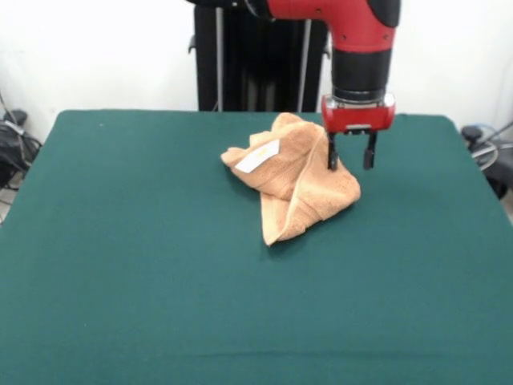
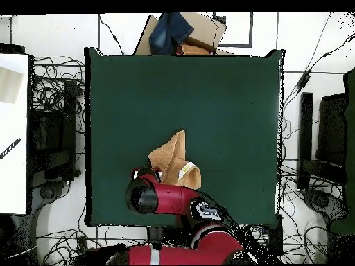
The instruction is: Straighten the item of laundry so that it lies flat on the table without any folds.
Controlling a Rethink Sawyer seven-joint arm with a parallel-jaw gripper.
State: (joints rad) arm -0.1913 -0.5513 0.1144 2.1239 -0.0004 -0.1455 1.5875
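While the towel (image 1: 290, 176) is lying crumpled toward the far middle of the green surface (image 1: 120, 281), near the robot's pedestal, the tool (image 1: 349, 159) is hanging at the heap's edge on the picture's right in the front view. Its two dark fingers are standing apart, one tip at or just over the cloth's rim, the other over bare green, and nothing is gripped between them. Whether the inner tip is actually touching the terry cannot be told. In the overhead view the arm is covering the tool, and only the towel (image 2: 172, 161) is showing beyond it.

The white label (image 1: 257, 156) is facing up on a folded flap, and a thick doubled corner is pointing toward the camera. By my judgement, the step is taking hold of an outer edge. Doing it well probably means pinching only the top layer at the rim, then drawing outward and low, away from the heap, so the fold is opening rather than the whole bundle sliding.
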